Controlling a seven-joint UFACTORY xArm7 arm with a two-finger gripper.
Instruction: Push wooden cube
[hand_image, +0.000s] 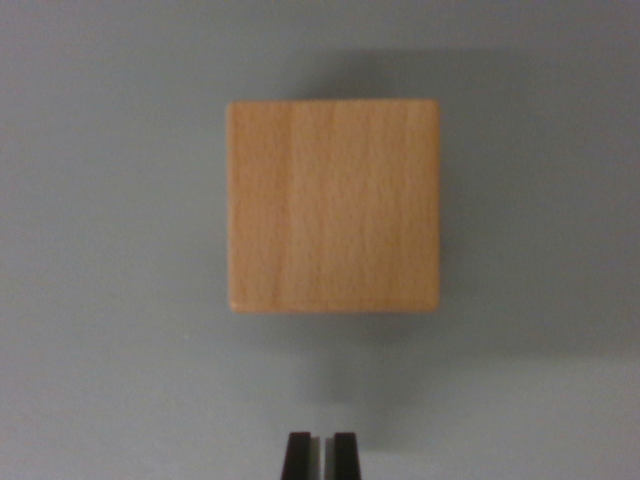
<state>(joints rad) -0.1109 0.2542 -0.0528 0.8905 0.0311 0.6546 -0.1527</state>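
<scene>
- Filling the centre of the wrist view, one wooden cube (333, 206) sits alone on a plain grey surface (110, 300), its top face square to the camera.
- One block only is on show: pale, honey-coloured wood, with faint grain lines running from the top of the frame to the bottom, and crisp, straight edges.
- One gripper (321, 456) enters at the bottom centre of the frame, seen as two dark, flat-ended fingertips (298, 456) standing side by side.
- Only a thin sliver of light separates the two tips, so the jaws are drawn together and hold nothing.
- Cube and gripper are apart, with a band of bare grey surface between the block's lower edge and the tips.
- Soft shadow spreads from the cube toward the upper right of the frame, and a fainter patch lies just below it.
- Smooth, matte and unmarked, the grey surface runs to every edge of the frame.
</scene>
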